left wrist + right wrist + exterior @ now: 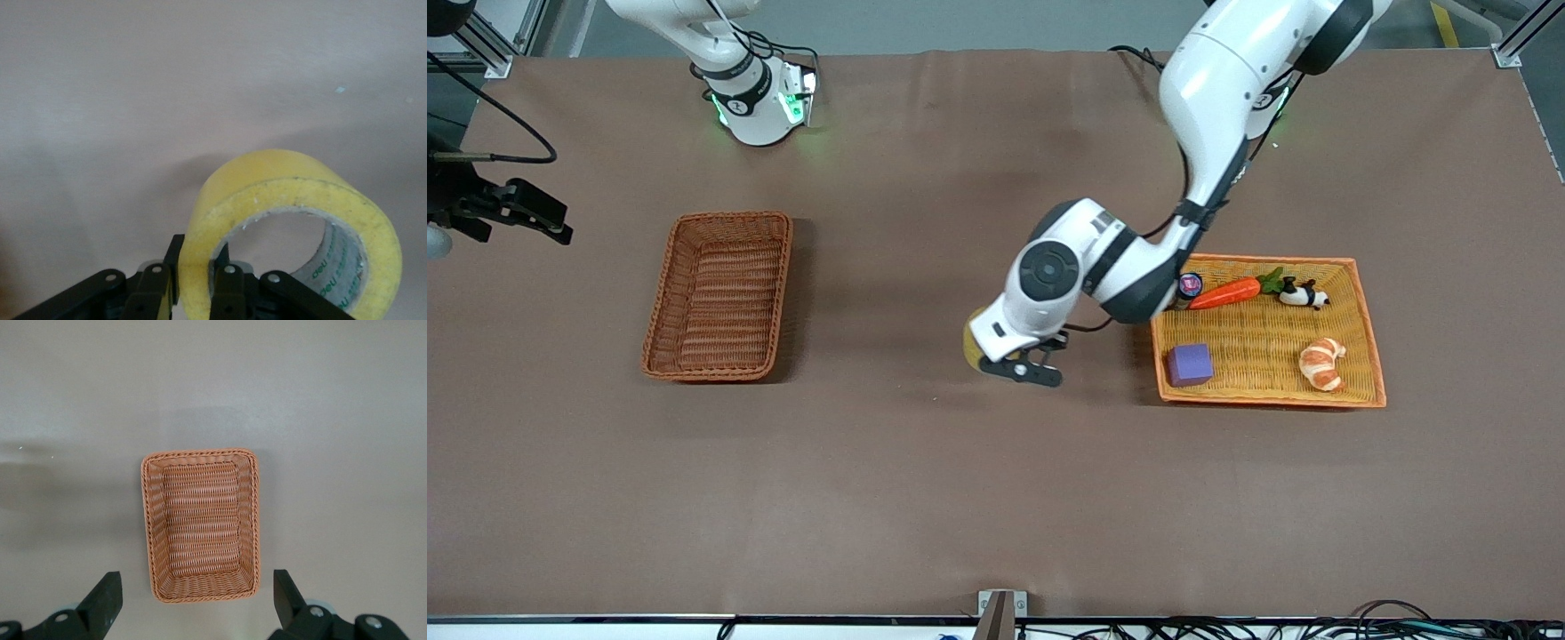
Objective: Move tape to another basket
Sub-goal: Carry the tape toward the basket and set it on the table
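My left fingers (157, 293) are clamped on the wall of the tape (293, 233), one inside the ring and one outside. In the front view my left gripper (1024, 366) holds the tape (971, 342) in the air over bare table, at frame centre, between the basket (719, 295) at centre left and the tray (1360, 333) at centre right. The tray contains a carrot (1225, 292), a purple block (1190, 364) and a croissant (1321, 363). My right fingers (105, 600) stand wide apart, empty, at the lower edge of the right wrist view with the basket (200, 523) at its centre. My right arm waits.
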You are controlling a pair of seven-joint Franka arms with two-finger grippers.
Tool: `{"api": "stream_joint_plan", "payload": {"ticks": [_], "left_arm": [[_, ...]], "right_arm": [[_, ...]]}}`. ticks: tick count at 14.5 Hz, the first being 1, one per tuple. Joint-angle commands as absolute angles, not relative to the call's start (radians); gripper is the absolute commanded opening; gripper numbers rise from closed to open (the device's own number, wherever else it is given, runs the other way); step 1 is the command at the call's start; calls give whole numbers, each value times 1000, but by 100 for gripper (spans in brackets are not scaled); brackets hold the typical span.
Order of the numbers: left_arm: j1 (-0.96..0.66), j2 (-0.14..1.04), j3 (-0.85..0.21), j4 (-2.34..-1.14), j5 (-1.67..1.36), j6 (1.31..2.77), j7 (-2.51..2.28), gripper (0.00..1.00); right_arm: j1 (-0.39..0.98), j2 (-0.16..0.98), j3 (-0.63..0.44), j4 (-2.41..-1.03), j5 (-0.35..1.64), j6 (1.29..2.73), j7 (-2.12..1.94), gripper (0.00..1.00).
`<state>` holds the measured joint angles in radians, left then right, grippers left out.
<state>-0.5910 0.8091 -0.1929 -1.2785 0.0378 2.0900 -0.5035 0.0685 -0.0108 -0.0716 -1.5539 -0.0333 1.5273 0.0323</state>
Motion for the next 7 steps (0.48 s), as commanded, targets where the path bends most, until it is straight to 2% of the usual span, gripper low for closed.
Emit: {"api": "stream_joint_plan", "payload": {"ticks": [1, 2, 5, 6, 7], "left_arm": [[-656, 868, -183, -1235, 21, 2149, -505, 4], [-679, 893, -181, -1227, 21, 2202, -506, 6], [-725, 937, -184, -1209, 20, 2227, -508, 10], [-739, 943, -184, -1207, 20, 2243, -505, 14], [-758, 953, -181, -1209, 20, 2276, -512, 23]], "right_arm": [[54, -8, -66, -1555, -25, 1540, 34, 100], [54, -8, -66, -1555, -25, 1540, 34, 100], [55, -8, -66, -1555, -25, 1540, 34, 100], [57, -8, -64, -1555, -25, 1540, 34, 100], [63, -8, -64, -1555, -25, 1536, 34, 100]]}}
